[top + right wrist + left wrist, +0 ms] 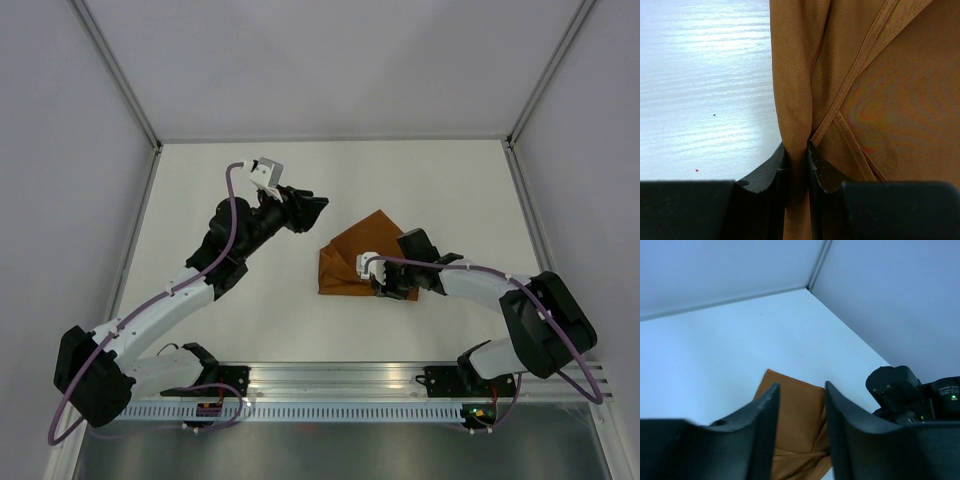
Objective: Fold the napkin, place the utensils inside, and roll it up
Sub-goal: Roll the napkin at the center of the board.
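The rust-orange napkin (358, 250) lies folded into a bunched, pointed shape at the middle of the table. My right gripper (385, 285) sits at its near edge. In the right wrist view this gripper (796, 146) is shut on a rolled ridge of the napkin (795, 90), with cloth squeezed between both fingers. My left gripper (316, 206) hangs above the table to the left of the napkin and does not touch it. Its jaws (802, 385) stand open with nothing between them, and the napkin (797, 425) shows through the gap. The utensils are out of view.
White walls with metal corner posts (120, 75) close in the white table (230, 170) on three sides. A slotted metal rail (330, 405) runs along the near edge by the arm bases. The right arm's dark wrist (895, 390) shows in the left wrist view.
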Action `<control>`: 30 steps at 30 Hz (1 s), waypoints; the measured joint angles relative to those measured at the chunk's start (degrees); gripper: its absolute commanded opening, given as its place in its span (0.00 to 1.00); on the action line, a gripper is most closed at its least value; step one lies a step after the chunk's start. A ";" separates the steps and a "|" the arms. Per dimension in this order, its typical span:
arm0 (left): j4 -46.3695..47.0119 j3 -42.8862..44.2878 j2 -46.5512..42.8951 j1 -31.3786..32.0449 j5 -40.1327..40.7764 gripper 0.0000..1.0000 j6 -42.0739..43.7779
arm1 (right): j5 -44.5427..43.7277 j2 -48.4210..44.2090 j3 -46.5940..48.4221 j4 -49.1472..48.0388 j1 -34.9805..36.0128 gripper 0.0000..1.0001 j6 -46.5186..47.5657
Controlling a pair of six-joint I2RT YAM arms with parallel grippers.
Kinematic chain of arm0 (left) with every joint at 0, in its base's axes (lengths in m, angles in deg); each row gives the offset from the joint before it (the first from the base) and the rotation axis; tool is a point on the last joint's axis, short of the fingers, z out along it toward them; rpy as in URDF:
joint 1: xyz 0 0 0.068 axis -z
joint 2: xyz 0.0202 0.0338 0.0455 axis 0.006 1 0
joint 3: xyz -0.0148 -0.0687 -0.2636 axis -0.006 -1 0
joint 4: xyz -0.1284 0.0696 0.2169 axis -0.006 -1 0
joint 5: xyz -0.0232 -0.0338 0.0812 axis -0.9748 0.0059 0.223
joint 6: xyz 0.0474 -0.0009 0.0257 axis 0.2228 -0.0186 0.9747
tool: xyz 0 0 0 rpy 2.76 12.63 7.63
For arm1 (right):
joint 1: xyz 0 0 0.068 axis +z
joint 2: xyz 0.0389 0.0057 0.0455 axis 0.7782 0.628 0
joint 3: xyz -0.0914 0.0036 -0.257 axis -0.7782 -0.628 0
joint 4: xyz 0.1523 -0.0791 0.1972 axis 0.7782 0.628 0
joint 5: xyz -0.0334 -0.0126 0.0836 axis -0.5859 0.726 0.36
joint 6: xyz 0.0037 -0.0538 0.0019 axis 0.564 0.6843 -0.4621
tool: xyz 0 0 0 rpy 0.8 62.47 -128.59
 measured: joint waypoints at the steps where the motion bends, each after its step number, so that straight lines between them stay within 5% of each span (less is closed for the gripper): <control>1: 0.39 0.07 -0.42 -0.28 0.37 0.63 0.11 | 0.20 0.37 0.39 0.39 -0.11 0.03 -0.02; 4: 0.28 0.07 -0.46 -0.42 1.44 0.74 0.55 | 1.31 1.95 2.19 2.23 -0.85 0.03 -0.02; 7: 0.81 -0.59 -0.66 -0.39 2.67 1.00 2.12 | 2.64 3.13 3.48 3.76 -1.70 0.02 0.00; 14: 1.92 -2.95 -2.43 2.73 8.85 0.98 9.99 | 6.51 8.02 8.79 10.03 -4.20 0.01 0.52; 21: 3.02 -5.05 5.31 13.88 17.42 0.84 19.89 | 11.96 14.71 15.52 18.27 -7.50 0.00 1.79; 30: -2.99 -6.82 13.77 16.70 14.93 0.83 22.45 | 16.41 22.45 23.23 27.82 -10.05 0.00 2.64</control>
